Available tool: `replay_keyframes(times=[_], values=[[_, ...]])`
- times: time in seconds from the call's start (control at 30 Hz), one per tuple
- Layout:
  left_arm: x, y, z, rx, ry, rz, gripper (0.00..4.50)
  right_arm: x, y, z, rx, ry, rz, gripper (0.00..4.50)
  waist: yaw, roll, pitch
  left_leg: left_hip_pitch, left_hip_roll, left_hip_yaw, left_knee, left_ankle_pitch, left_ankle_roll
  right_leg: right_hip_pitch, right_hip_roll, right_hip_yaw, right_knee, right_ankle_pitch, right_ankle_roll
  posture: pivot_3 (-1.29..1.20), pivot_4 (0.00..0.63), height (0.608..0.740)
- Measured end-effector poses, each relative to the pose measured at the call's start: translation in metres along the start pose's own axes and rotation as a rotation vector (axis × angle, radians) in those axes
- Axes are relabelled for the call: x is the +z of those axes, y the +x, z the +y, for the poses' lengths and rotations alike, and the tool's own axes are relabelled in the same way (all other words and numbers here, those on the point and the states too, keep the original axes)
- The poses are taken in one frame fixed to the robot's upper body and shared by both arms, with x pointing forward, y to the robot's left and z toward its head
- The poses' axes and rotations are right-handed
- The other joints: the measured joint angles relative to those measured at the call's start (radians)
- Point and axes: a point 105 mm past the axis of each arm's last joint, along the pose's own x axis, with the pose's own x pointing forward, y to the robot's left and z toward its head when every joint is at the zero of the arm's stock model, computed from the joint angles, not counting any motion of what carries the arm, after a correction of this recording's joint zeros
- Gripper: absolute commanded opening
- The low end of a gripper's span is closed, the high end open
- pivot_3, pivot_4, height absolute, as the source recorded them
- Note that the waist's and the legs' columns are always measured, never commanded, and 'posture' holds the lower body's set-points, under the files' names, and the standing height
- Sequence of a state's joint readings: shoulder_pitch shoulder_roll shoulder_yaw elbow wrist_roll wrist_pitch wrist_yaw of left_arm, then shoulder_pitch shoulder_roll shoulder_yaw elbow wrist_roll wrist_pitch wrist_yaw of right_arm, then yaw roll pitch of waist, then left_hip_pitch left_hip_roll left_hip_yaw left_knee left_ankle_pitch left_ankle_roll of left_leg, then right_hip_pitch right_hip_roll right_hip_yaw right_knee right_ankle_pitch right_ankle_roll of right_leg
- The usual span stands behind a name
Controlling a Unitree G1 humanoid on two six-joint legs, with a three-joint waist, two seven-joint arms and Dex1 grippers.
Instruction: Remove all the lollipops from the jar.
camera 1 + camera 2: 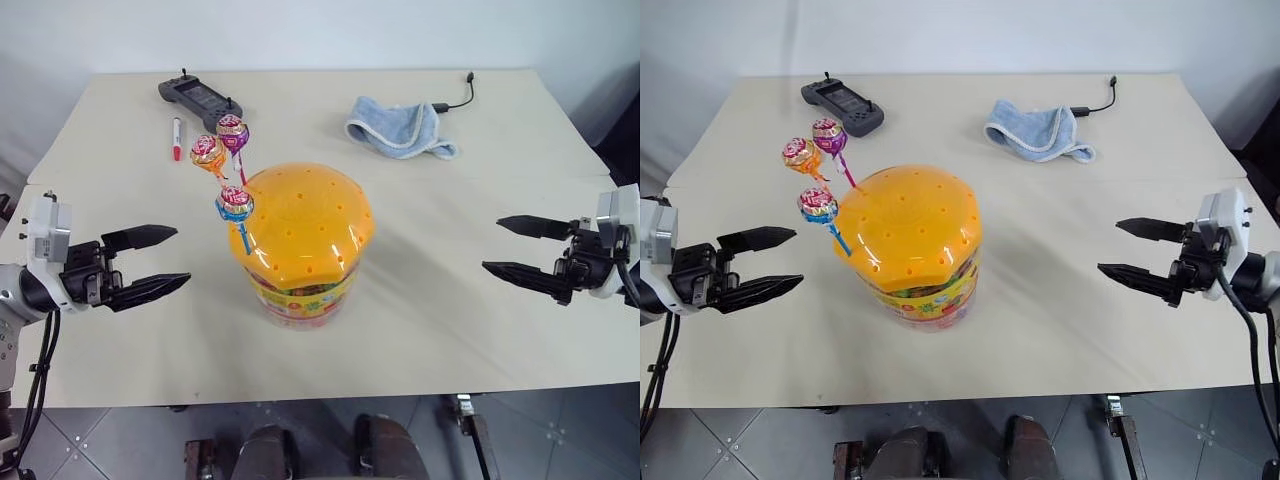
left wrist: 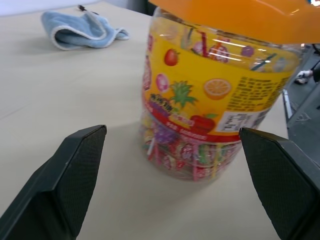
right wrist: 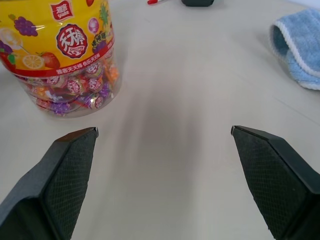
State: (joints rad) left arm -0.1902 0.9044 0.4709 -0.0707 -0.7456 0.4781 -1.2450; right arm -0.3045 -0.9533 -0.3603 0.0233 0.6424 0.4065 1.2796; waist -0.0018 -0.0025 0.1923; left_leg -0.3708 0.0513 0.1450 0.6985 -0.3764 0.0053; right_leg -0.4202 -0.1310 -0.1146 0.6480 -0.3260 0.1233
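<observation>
Both claws, left claw and right claw, hang wide open and empty beside the jar; nothing pulled yet, so next pinch one lollipop stick.

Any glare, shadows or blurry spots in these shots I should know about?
Left eye view: even light, small glare highlights on the jar's orange lid. Left wrist view: the jar close up looks soft and its label shines; the blue cloth behind is soft too. Right wrist view: a faint shadow streak on the table between the fingers.
</observation>
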Motion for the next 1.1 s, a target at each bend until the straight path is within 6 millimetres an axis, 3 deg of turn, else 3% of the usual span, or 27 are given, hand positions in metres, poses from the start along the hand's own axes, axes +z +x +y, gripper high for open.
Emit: replay_keyframes(times=[0.27, 0.47, 0.57, 0.9, 1.1], values=[[0.015, 0.014, -0.012, -0.032, 0.029, 0.011, 4.5, 0.007, -0.004, -0.008, 0.012, -0.029, 0.019, 4.47, 0.0, 0.0, 0.0, 0.0, 0.0, 0.0, 0.0, 0.0, 0.0, 0.0, -0.001, 0.0, 0.0, 0.0, 0.0, 0.0, 0.15, 0.74], [0.03, 0.031, -0.044, -0.141, 0.082, 0.02, 4.5, 0.001, -0.002, -0.006, 0.074, -0.005, 0.041, 4.47, 0.0, 0.0, 0.0, 0.0, 0.0, 0.0, 0.001, 0.0, 0.0, 0.0, -0.001, 0.001, 0.0, 0.0, 0.0, 0.0, 0.15, 0.74], [0.037, 0.035, -0.049, -0.136, 0.109, 0.015, 4.5, 0.005, 0.001, -0.003, 0.12, -0.031, 0.035, 4.47, 0.0, 0.0, 0.0, 0.0, 0.0, -0.001, 0.001, 0.0, 0.0, 0.0, -0.001, 0.001, 0.001, 0.0, 0.0, 0.0, 0.15, 0.74], [0.067, 0.048, -0.087, -0.215, 0.127, -0.151, 4.5, 0.009, 0.01, -0.002, 0.171, -0.061, -0.002, 4.47, 0.001, -0.001, 0.0, 0.0, -0.001, -0.002, 0.002, 0.0, 0.001, 0.0, -0.002, 0.002, 0.004, 0.0, 0.0, 0.0, 0.15, 0.74], [0.073, 0.051, -0.089, -0.223, 0.131, -0.167, 4.5, 0.003, 0.016, -0.002, 0.173, -0.045, -0.006, 4.47, 0.002, -0.001, 0.0, 0.0, -0.001, -0.002, 0.002, 0.0, 0.001, 0.0, -0.002, 0.001, 0.004, 0.0, 0.0, 0.0, 0.15, 0.74]])
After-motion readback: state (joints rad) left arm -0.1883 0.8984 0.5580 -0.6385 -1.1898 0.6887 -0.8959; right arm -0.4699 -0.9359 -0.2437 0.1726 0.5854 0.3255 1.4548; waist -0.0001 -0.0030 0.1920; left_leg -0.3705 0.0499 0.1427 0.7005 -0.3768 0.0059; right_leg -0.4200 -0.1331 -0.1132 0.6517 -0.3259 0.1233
